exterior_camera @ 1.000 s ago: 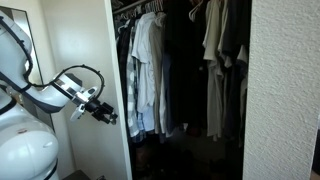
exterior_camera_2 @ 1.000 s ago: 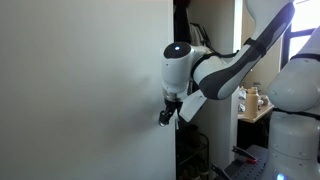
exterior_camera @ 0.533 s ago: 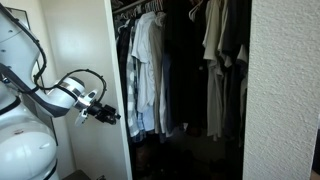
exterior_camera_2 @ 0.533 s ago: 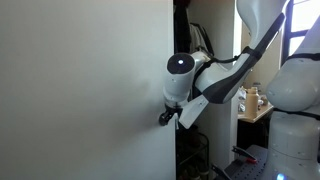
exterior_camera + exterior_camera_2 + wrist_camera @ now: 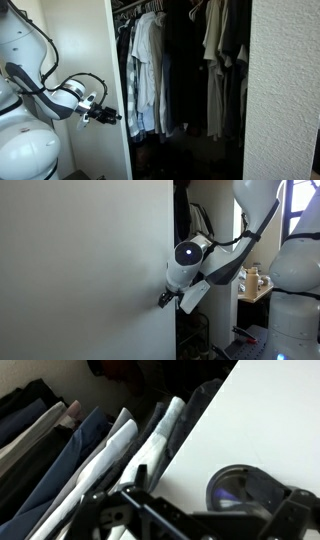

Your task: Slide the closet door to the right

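At the left side of the open closet in an exterior view, the closet door (image 5: 88,60) stands upright as a smooth white panel. Its right edge borders a row of hanging shirts (image 5: 150,70). The closet inside is dark, and more clothes hang deeper in. A rough textured wall (image 5: 285,90) closes the opening on the far side, so a wide stretch of open closet lies between the door's edge and that wall.

The gripper (image 5: 108,116) hangs low in front of the door, right at its free edge, on the end of the white arm (image 5: 40,95). In an exterior view from the room side, the door (image 5: 80,270) fills the picture's left half, and the gripper (image 5: 164,299) sits against the edge beside a narrow dark gap. Whether it touches cannot be told.

In the wrist view a round metal pull (image 5: 243,490) is set into the white panel just beside the dark gripper (image 5: 130,510). Folded fabric fans out on the other side. The jaws are wide apart
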You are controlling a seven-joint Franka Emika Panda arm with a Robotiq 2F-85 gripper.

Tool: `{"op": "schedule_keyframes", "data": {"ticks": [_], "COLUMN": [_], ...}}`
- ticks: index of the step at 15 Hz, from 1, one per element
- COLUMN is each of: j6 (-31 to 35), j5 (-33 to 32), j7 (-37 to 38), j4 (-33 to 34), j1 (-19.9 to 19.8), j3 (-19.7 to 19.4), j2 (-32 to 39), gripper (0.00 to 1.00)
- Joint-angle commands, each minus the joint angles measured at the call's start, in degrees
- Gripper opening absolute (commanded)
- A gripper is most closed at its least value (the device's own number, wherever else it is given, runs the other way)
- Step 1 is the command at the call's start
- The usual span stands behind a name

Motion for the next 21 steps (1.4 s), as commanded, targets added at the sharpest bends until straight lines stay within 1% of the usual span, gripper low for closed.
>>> {"op": "schedule_keyframes", "data": {"ticks": [1,4,8,12,15,21], "j6": [-3.65,-5.11,-6.78,-8.67,-9.72,-9.8], "j5": [-5.52,-6.98,-7.26,-7.46,-7.4,-8.81], "j7": [4.83,6.45,7.53,7.66,7.25,6.31], "j4": [0.12,0.02,-0.21,-0.79,-1.66,-3.57], "j1": [3.51,6.63,9.33,9.76,10.16,8.82], "j3": [-5.74,-10.26,-15.69,-19.56,-21.4,-25.53], "j2": [1.06,1.5,1.98,2.02,1.03,-1.27], "gripper": [1.0,1.0,1.0,1.0,1.0,1.0]}}
